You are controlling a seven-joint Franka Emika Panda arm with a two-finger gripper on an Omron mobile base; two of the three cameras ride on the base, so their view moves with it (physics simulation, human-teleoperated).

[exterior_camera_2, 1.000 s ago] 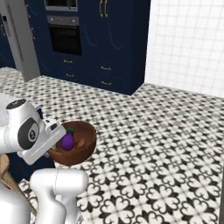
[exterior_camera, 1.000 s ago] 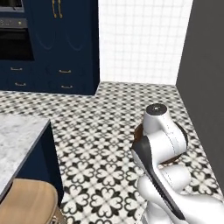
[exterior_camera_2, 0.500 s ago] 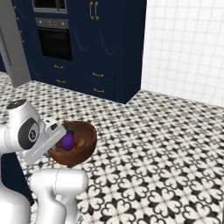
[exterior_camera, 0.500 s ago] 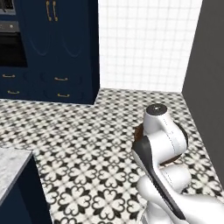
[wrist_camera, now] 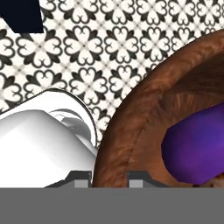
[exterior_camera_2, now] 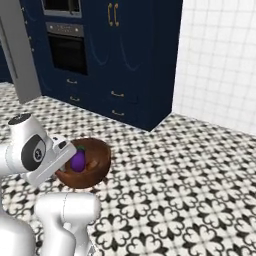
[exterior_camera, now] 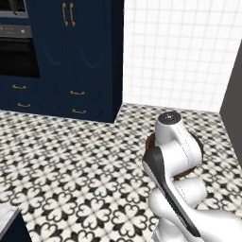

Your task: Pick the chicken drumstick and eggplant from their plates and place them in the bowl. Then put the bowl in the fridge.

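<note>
A dark-brown wooden bowl (exterior_camera_2: 95,162) hangs above the patterned floor, just in front of the arm. My gripper (wrist_camera: 109,177) is shut on the near rim of the bowl (wrist_camera: 131,113), one fingertip on each side of it. The purple eggplant (exterior_camera_2: 77,160) lies inside, and in the hand view the eggplant (wrist_camera: 197,148) rests against the inner wall. In the left base view the arm covers most of the bowl (exterior_camera: 150,141). A tall grey slab, apparently the fridge (exterior_camera_2: 20,55), stands at the far left of the right base view. The chicken drumstick and the plates are out of view.
Navy cabinets with gold handles (exterior_camera: 71,61) and a built-in oven (exterior_camera_2: 67,52) line the back wall. White tiled wall (exterior_camera: 179,52) fills the corner to their right. A dark grey upright surface (exterior_camera: 234,108) stands at the right edge. Patterned floor (exterior_camera_2: 190,190) lies open ahead.
The cabinets have come nearer in both base views, so the camera has moved forward. The marble counter corner has almost left the left base view. The bowl stays gripped.
</note>
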